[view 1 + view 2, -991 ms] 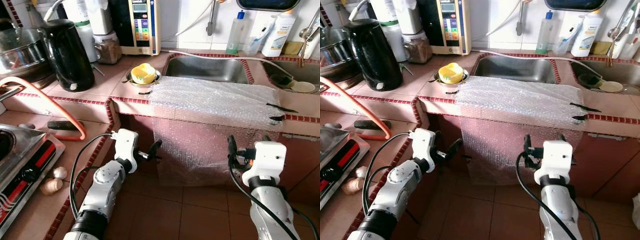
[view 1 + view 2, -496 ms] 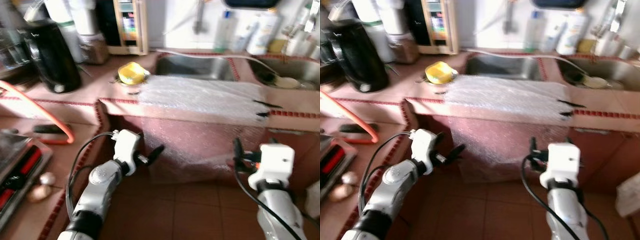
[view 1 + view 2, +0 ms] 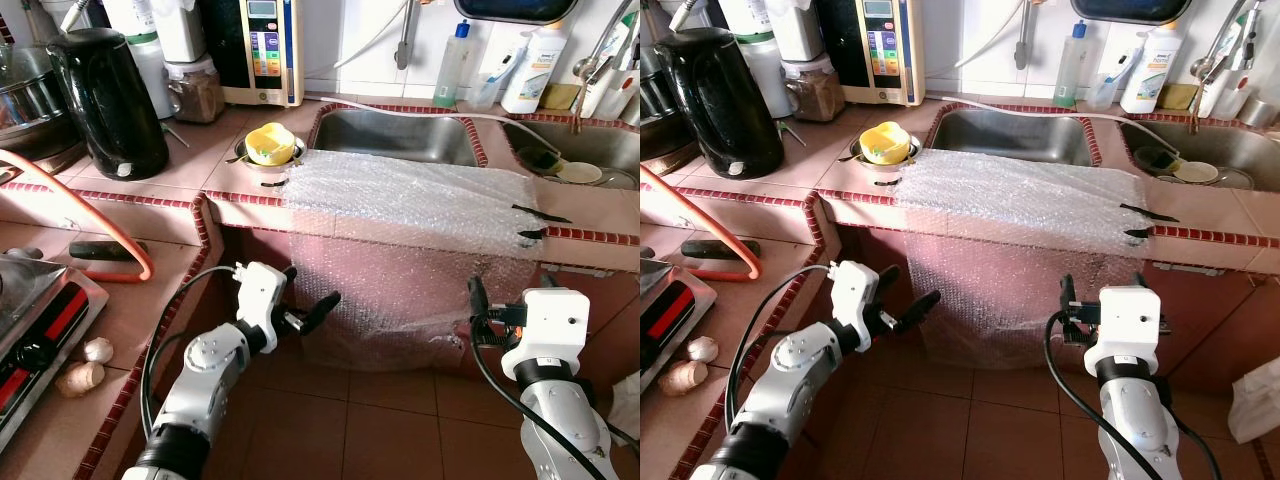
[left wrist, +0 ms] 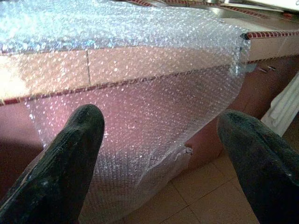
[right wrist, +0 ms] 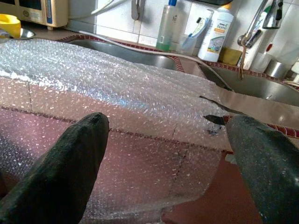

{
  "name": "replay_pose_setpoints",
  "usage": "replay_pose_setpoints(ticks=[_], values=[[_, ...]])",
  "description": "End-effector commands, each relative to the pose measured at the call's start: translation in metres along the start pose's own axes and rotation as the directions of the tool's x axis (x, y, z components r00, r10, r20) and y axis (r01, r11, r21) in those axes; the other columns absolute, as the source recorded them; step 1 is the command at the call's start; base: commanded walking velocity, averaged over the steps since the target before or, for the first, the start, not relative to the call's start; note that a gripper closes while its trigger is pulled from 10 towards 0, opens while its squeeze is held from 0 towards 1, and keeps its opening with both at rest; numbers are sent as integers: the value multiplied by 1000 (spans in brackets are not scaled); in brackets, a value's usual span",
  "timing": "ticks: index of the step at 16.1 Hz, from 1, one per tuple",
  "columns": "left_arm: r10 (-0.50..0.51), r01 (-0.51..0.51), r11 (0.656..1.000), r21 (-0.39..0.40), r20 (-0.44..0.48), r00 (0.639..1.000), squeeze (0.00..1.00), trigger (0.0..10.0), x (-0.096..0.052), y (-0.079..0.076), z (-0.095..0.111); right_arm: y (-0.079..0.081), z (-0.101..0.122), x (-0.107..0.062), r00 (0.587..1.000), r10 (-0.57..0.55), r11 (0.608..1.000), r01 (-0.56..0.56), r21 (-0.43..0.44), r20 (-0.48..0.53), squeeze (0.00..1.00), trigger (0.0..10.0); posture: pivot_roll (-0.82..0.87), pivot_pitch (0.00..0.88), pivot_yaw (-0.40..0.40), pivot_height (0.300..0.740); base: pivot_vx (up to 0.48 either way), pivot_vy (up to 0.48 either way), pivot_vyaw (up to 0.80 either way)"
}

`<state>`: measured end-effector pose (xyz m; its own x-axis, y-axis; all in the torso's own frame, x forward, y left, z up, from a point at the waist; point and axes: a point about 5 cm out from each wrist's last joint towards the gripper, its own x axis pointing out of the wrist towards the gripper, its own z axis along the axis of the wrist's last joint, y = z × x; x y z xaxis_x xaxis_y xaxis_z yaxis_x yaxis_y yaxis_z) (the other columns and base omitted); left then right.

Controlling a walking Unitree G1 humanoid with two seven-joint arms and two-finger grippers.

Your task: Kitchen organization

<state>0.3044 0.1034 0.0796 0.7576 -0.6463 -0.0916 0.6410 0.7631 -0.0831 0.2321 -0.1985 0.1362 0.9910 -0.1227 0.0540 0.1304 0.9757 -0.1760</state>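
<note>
Left wrist view: left gripper (image 4: 161, 154) fingers (image 4: 65, 158) spreading wide, bubble wrap (image 4: 140, 93) hanging off bench (image 3: 160, 165) just ahead; right gripper (image 5: 168, 163) fingers (image 5: 60, 163) likewise gaping.

A tiled counter (image 3: 200, 150) with red trim carries a sheet of bubble wrap (image 3: 420, 200) draped over its front edge before the sink (image 3: 400, 140). Beside the sink sits a yellow bowl (image 3: 270, 143); farther off stands a black kettle (image 3: 108, 100).
</note>
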Motion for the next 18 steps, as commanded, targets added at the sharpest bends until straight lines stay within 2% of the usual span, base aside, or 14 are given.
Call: replay_pose_setpoints(ticks=[1, 7, 18], values=[[15, -15, 1000, -7, 15, 1000, 0, 10000, -1, 0, 3, -1, 5, -1, 1000, -5, 1000, 5, 1, 15, 0, 10000, -110, 1, 17, 740, 0, 0, 0], [58, -58, 998, -15, 13, 998, 0, 10000, -2, -2, 1, 4, 5, 1, 1000, -3, 1000, 3, 8, 14, 0, 10000, -99, 0, 21, 740, 40, 0, 0], [59, -59, 998, -5, 12, 998, 0, 10000, -2, 0, 3, 7, 3, 2, 1000, -10, 1000, 10, 10, 12, 0, 10000, -95, 0, 33, 740, 0, 0, 0]])
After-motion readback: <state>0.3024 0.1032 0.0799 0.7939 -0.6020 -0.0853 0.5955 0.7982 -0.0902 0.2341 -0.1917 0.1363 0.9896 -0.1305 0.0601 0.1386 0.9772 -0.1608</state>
